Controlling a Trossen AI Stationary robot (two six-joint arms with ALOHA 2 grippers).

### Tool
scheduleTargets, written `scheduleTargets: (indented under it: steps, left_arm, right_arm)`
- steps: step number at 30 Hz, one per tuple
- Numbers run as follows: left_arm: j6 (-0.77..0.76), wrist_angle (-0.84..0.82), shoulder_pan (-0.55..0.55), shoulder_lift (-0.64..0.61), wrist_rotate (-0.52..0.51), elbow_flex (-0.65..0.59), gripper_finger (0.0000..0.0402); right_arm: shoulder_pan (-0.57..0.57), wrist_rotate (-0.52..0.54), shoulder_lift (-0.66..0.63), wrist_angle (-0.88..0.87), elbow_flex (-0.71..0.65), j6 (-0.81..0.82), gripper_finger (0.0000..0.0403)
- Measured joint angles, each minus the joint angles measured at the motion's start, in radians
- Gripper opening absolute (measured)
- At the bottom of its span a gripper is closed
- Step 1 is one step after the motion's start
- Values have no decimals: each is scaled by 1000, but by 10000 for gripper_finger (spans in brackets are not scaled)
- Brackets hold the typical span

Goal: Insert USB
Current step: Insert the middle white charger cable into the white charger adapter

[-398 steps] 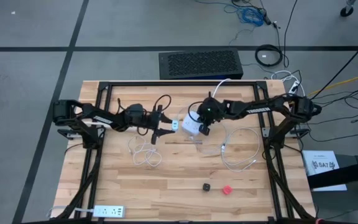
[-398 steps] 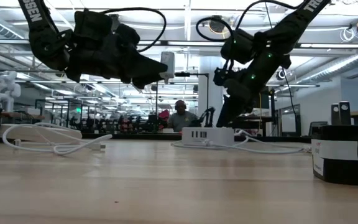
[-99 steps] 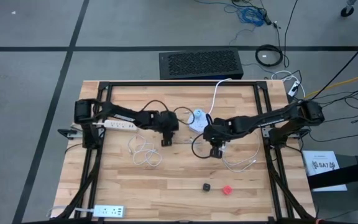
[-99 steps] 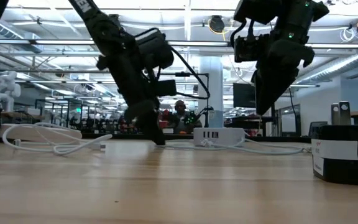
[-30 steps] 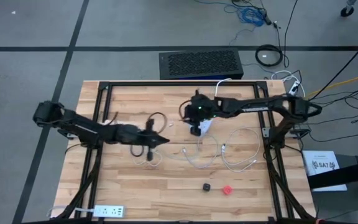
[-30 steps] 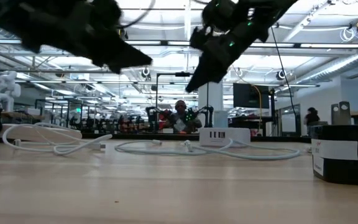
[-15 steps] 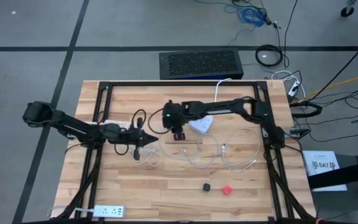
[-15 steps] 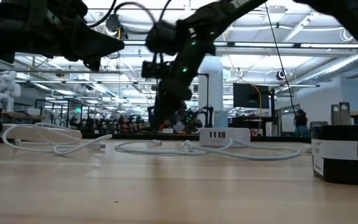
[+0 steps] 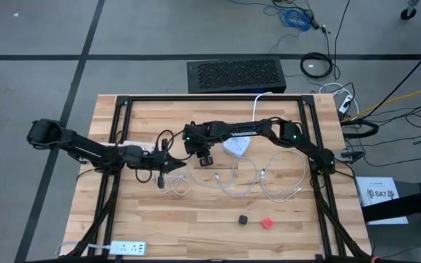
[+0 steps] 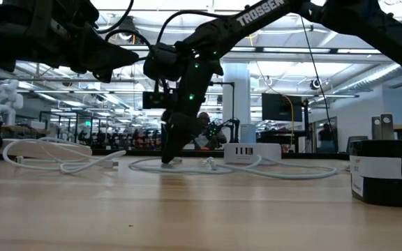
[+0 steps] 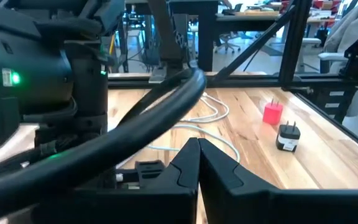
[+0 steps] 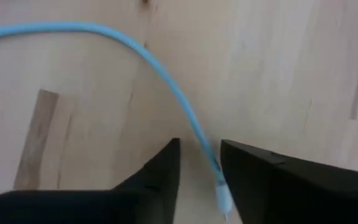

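The right tool (image 12: 199,186) hangs low over the pale wooden counter (image 9: 196,219), its dark fingers spread a little on either side of a thin light-blue cable (image 12: 166,81) whose small plug end (image 12: 222,198) lies between them; the cable lies flat on the counter, not yet gripped. To do this step well, the tool should settle squarely over the plug body, close just behind the connector, and lift without dragging the slack. The white charger block (image 9: 237,145) sits just beside this arm. Whether the plug is straight is hard to judge here. The left tool (image 11: 197,163), pressed together, hovers near the white coiled cable (image 9: 172,183).
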Motion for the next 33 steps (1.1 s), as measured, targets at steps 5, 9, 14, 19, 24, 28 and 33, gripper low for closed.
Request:
scheduleTargets:
  steps: [5, 9, 14, 19, 24, 28, 33]
  left_arm:
    - [10, 1, 0, 0, 0, 0, 10]
    - [50, 5, 0, 0, 0, 0, 10]
    - [50, 5, 0, 0, 0, 0, 10]
    - [49, -11, 0, 0, 0, 0, 10]
    - [31, -30, 0, 1, 0, 0, 10]
    - [30, -30, 0, 1, 0, 1, 10]
    - [39, -21, 0, 1, 0, 1, 10]
  right_arm:
    - [4, -4, -6, -32, -1, -7, 18]
    - [5, -37, -44, -106, -8, 20, 5]
    - [5, -43, -146, -86, -6, 71, 2]
    - [-13, -44, -248, -82, -15, 114, 1]
    - [-41, -38, -410, 6, -194, 165, 1]
    - [-48, 28, -594, 239, -498, 245, 0]
    - [-27, 207, -802, 706, -889, 326, 0]
